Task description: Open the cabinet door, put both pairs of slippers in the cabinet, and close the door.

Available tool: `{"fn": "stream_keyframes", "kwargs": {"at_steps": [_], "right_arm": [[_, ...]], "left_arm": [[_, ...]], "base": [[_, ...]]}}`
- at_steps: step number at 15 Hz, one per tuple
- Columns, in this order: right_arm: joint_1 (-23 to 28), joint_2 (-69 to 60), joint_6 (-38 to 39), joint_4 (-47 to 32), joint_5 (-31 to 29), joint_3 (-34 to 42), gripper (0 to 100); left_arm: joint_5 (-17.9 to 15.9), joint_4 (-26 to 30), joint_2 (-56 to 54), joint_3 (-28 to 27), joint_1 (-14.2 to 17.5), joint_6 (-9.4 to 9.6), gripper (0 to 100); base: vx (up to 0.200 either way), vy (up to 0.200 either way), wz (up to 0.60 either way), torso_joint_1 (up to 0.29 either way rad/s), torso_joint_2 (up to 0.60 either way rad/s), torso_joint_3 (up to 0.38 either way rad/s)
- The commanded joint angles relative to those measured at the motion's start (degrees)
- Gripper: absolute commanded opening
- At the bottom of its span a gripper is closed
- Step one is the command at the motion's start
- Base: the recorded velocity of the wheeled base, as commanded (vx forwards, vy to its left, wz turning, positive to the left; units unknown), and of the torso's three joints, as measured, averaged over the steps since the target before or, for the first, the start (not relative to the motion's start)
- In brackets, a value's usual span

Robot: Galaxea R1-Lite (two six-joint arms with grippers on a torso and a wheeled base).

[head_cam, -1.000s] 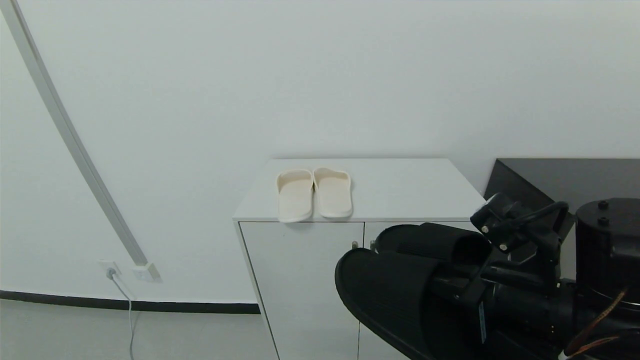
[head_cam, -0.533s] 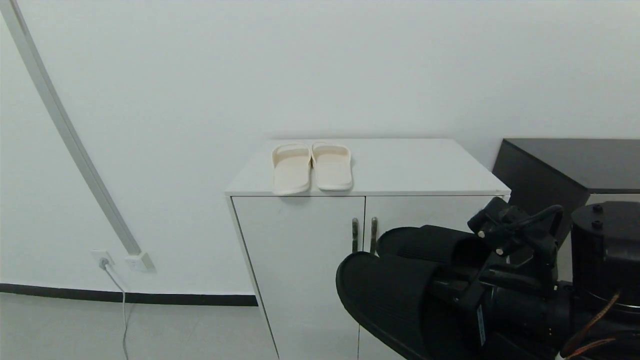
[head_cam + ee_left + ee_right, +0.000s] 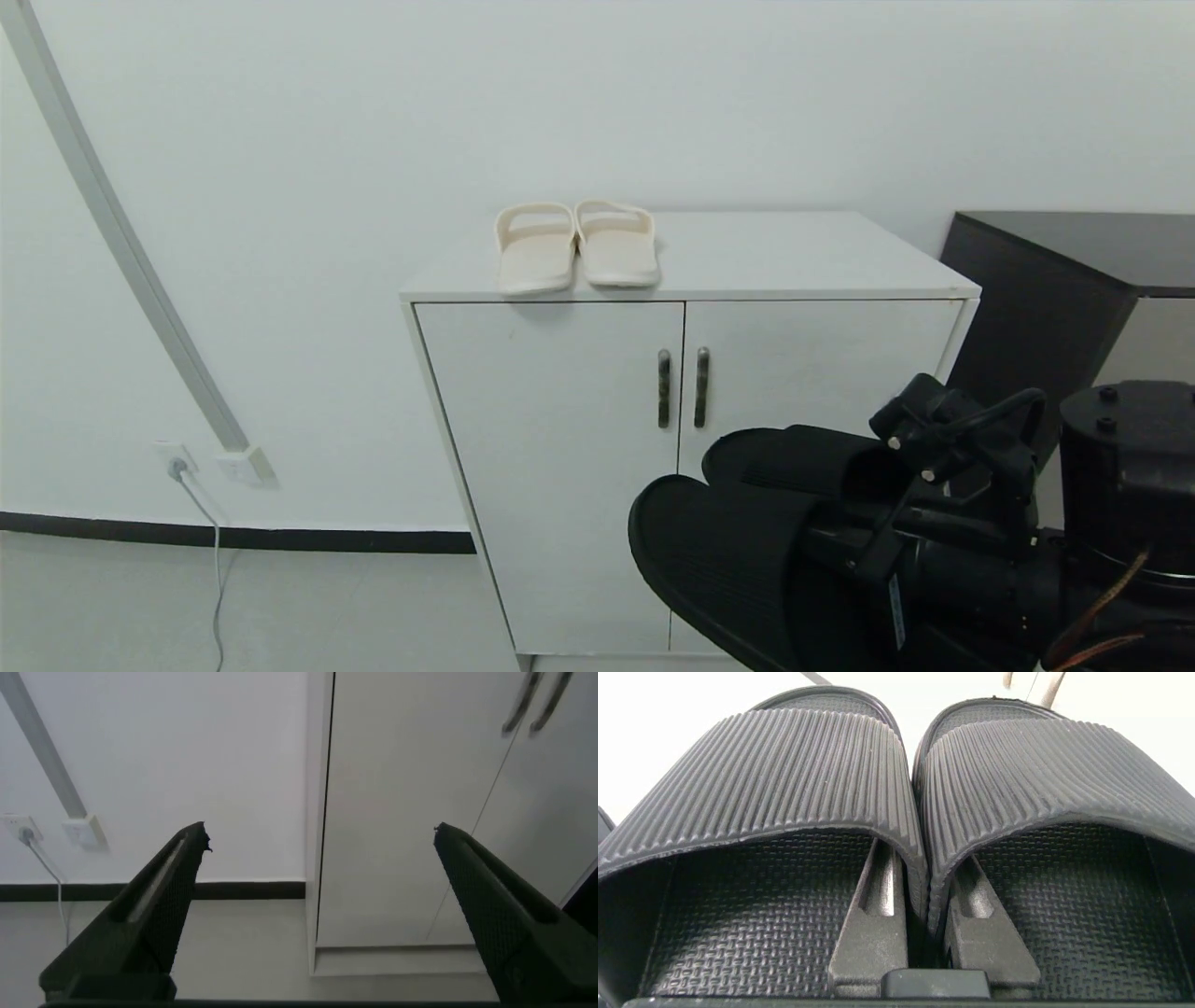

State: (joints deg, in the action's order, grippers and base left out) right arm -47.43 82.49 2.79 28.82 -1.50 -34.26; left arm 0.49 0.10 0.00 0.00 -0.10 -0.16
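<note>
A white cabinet [image 3: 794,252] stands against the wall with both doors closed; its two dark handles [image 3: 664,387] meet at the middle seam. A cream pair of slippers [image 3: 576,245] lies on its top near the left front edge. My right gripper [image 3: 924,873] is shut on the black pair of slippers [image 3: 747,551], one finger inside each, pinching their inner walls together. It holds them low, in front of the right door [image 3: 812,355]. My left gripper [image 3: 320,833] is open and holds nothing, facing the cabinet's left door [image 3: 402,812] low near the floor.
A black table [image 3: 1074,243] stands just right of the cabinet. On the wall to the left are a slanted grey conduit [image 3: 121,243] and an outlet with a hanging cable [image 3: 173,462]. Bare grey floor [image 3: 233,607] lies left of the cabinet.
The head camera has shifted: the cabinet sits higher in the picture and its doors and handles have come into view. The black slippers stay in my right gripper.
</note>
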Motion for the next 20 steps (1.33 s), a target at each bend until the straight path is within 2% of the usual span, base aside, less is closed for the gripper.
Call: {"fn": "stream_keyframes", "kwargs": {"at_steps": [1, 10, 20], "right_arm": [[-0.03, 0.12, 0.02, 0.01, 0.01, 0.07, 0], [-0.12, 0.30, 0.02, 0.01, 0.01, 0.42, 0], [-0.03, 0.56, 0.02, 0.10, 0.01, 0.59, 0]], "left_arm": [[0.04, -0.01, 0.00, 0.00, 0.01, -0.02, 100], [-0.05, 0.08, 0.00, 0.00, 0.01, 0.07, 100], [-0.05, 0.08, 0.00, 0.00, 0.01, 0.16, 100]], "base": [[0.000, 0.000, 0.00, -0.134, 0.48, 0.334], [0.000, 0.000, 0.00, -0.073, 0.44, 0.355], [0.000, 0.000, 0.00, 0.000, 0.01, 0.002]]}}
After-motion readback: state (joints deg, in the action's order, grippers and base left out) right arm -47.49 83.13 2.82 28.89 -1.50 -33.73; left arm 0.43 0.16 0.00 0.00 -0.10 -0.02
